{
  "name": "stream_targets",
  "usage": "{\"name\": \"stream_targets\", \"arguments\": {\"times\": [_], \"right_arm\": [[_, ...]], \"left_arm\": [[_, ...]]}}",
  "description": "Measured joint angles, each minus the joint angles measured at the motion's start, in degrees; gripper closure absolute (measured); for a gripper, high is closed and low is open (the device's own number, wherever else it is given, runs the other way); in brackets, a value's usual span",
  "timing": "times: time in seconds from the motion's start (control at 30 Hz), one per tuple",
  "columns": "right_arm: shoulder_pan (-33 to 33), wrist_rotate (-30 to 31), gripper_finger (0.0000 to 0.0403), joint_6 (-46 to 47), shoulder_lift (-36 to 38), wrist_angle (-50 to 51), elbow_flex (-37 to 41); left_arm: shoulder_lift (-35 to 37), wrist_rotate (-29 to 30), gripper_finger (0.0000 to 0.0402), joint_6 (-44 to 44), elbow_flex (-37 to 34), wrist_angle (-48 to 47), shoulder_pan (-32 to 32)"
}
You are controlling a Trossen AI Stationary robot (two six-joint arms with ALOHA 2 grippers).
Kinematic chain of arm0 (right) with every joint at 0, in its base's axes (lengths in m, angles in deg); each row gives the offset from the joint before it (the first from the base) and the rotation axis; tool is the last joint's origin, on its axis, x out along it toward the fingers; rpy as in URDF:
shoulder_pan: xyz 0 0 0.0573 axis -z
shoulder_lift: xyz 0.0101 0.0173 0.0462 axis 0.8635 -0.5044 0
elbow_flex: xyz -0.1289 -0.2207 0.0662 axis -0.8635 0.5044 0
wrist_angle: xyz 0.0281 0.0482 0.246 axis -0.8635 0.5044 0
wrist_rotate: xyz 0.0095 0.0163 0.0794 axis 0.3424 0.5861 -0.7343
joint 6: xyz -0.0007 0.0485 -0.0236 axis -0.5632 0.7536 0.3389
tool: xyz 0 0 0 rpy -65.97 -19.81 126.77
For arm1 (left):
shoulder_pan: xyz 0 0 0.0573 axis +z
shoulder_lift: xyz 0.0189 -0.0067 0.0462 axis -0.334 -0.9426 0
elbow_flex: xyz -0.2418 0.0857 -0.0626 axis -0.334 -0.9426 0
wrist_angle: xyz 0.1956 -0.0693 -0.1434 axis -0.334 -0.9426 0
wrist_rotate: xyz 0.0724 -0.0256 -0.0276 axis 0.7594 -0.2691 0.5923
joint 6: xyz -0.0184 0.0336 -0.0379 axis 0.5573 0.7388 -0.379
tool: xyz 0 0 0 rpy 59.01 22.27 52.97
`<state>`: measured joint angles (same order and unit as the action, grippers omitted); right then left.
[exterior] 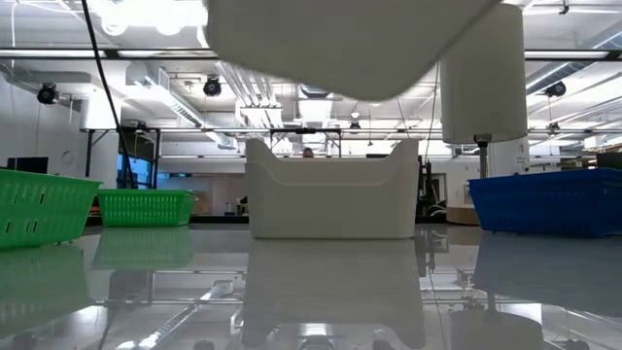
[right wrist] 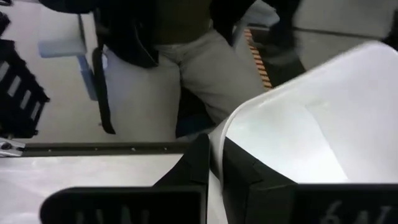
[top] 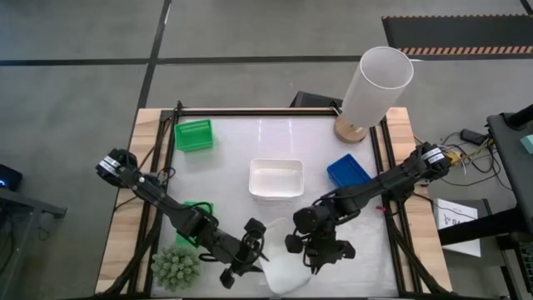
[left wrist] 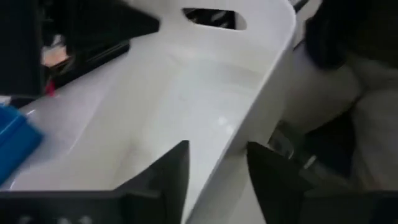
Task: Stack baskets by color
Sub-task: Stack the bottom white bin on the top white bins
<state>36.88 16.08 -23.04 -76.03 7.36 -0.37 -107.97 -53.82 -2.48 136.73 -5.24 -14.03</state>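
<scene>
A white basket (top: 287, 273) hangs near the table's front edge, and the low view shows it overhead (exterior: 350, 39). My right gripper (top: 315, 250) is shut on it. My left gripper (left wrist: 217, 152) is open, with one finger inside the basket's wall and one outside. A second white basket (top: 276, 177) rests on its base at the table's middle. A blue basket (top: 348, 171) sits to its right. One green basket (top: 193, 135) stands at the far left; another (top: 200, 212) lies partly under my left arm. My left gripper straddles the white basket's rim (left wrist: 249, 118); I cannot tell whether a finger touches it. My right gripper pinches the rim of the basket's wall (right wrist: 219, 146), one finger inside and one outside. It comes slanting down from the table's right. The basket is lifted clear of the table.
A tall white cylinder (top: 375, 83) stands at the far right corner. A spiky green plant (top: 176, 267) sits at the near left. A person in light trousers (right wrist: 205, 68) stands beyond the table's edge.
</scene>
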Motion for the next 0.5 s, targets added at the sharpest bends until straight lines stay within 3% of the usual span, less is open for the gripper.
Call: {"name": "stream_targets", "arguments": {"times": [0.2,0.37,0.5], "right_arm": [[0.2,8.4,0.0393,3.3,0.0,1.1,0.0],[0.4,12.9,0.0393,7.1,0.7,2.6,0.0],[0.6,21.7,0.0393,11.6,2.3,2.9,0.0]], "left_arm": [[3.2,3.4,0.0210,2.8,0.0,-9.3,0.0],[6.9,9.1,0.0201,3.1,0.1,-16.0,-0.1],[11.6,14.0,0.0200,3.1,0.1,-22.9,-0.1]]}}
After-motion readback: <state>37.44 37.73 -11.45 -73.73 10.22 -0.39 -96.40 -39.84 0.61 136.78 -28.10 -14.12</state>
